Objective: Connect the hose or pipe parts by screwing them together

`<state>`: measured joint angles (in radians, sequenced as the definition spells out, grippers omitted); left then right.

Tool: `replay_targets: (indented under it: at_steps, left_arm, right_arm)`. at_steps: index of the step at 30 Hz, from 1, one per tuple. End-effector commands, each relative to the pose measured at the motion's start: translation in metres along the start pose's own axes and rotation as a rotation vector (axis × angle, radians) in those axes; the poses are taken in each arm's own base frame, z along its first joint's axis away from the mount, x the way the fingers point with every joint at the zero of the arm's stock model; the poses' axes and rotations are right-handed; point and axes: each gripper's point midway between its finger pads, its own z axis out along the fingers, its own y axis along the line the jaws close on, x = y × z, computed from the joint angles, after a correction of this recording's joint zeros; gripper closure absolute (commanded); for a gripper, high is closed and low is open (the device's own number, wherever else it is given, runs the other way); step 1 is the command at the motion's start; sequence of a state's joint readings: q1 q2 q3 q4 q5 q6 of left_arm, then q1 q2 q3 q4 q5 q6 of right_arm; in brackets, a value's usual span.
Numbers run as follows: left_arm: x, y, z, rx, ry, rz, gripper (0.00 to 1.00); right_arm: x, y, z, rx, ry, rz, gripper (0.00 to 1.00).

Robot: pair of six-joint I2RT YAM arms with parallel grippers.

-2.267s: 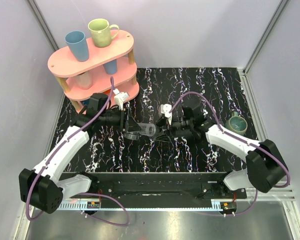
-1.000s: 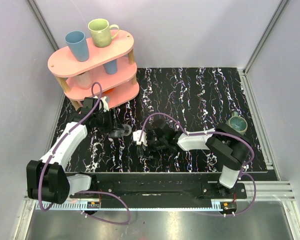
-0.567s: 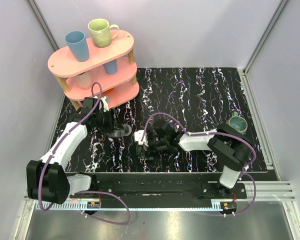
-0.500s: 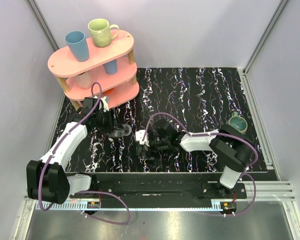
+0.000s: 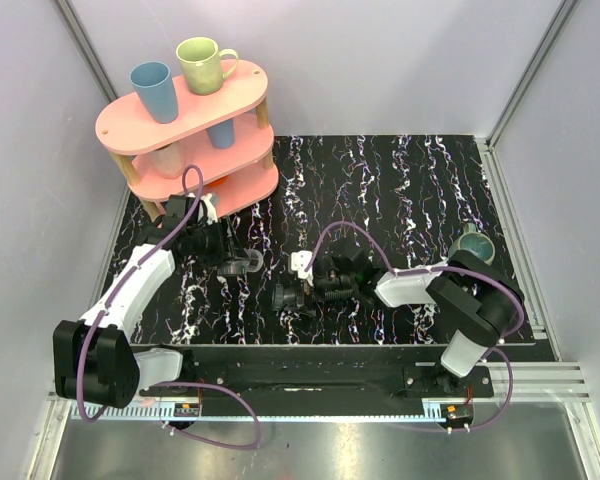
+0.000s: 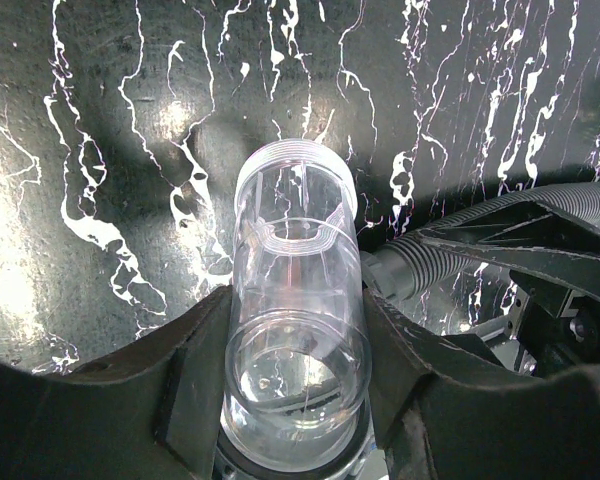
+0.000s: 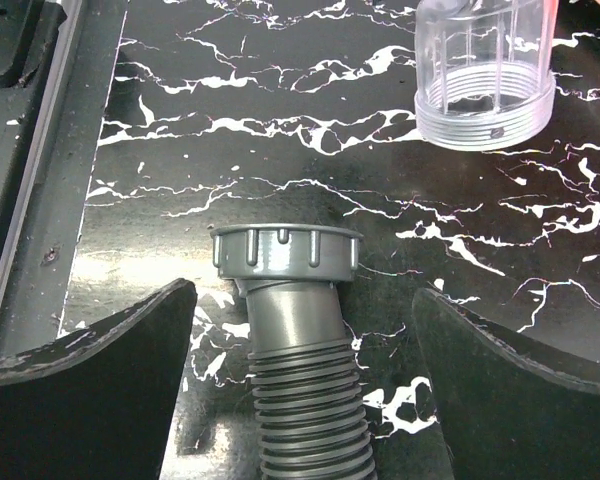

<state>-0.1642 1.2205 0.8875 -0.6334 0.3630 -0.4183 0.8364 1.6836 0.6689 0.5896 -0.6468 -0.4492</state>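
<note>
A clear tubular fitting sits between my left gripper's fingers, which are shut on it; its threaded end points away from the wrist, just above the table. From above, the fitting and left gripper are at the centre left. The grey ribbed hose lies on the table with its grey ridged collar toward the fitting. My right gripper stands open, its fingers wide on both sides of the hose and clear of it. From above, the right gripper is just behind the collar.
A pink three-tier shelf at the back left carries a blue cup and a green mug. A grey-green mug stands at the right. The black rail runs along the near table edge.
My right gripper has opened fully and drawn back to the right, leaving the hose end on the table. The left gripper and fitting have stayed put for the last second.
</note>
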Motion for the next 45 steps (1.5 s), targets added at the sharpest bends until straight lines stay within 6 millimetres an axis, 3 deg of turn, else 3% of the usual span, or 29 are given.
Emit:
replay_targets:
  at_steps: [1, 16, 26, 45]
  left_arm:
    - [-0.004, -0.009, -0.003, 0.048, -0.028, 0.007, 1.0]
    - [-0.01, -0.016, -0.002, 0.075, -0.021, 0.007, 1.0]
    - [-0.009, -0.013, -0.001, 0.067, -0.031, -0.003, 1.0]
    - [-0.004, -0.009, 0.002, 0.056, -0.019, -0.004, 1.0]
  right_arm:
    - [-0.021, -0.007, 0.004, 0.022, -0.114, -0.011, 0.0]
    - [-0.003, -0.011, 0.019, 0.009, -0.078, 0.005, 0.0]
    - [0.006, -0.003, 0.029, -0.047, -0.056, 0.029, 0.03]
    - [0.002, -0.008, 0.042, -0.053, -0.081, 0.032, 0.07]
